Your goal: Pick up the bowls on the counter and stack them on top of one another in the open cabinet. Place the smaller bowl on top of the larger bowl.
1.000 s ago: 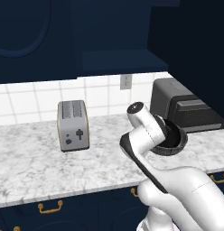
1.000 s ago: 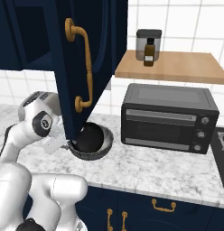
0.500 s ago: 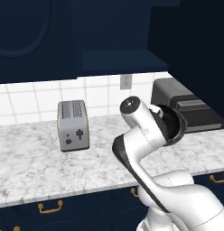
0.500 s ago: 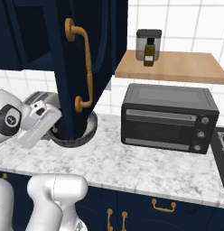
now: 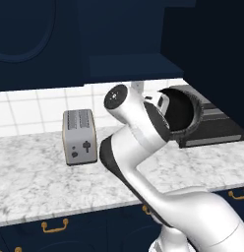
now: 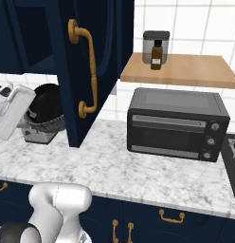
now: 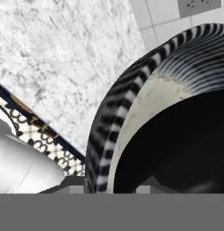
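Flat, even rendered light, no clear source. Table and tiles bright; cabinet interior v. dark, detail lost. Soft shadow beside toaster. Hand view: bowl close-up, coarse, ribs aliased; no glare.

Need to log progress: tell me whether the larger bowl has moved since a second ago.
Yes. The larger bowl has risen off the counter, now tilted beside the toaster oven's top.

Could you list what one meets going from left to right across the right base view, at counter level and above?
Larger bowl held up by the arm → open cabinet door with brass handle → toaster oven, under the wooden shelf with jars.
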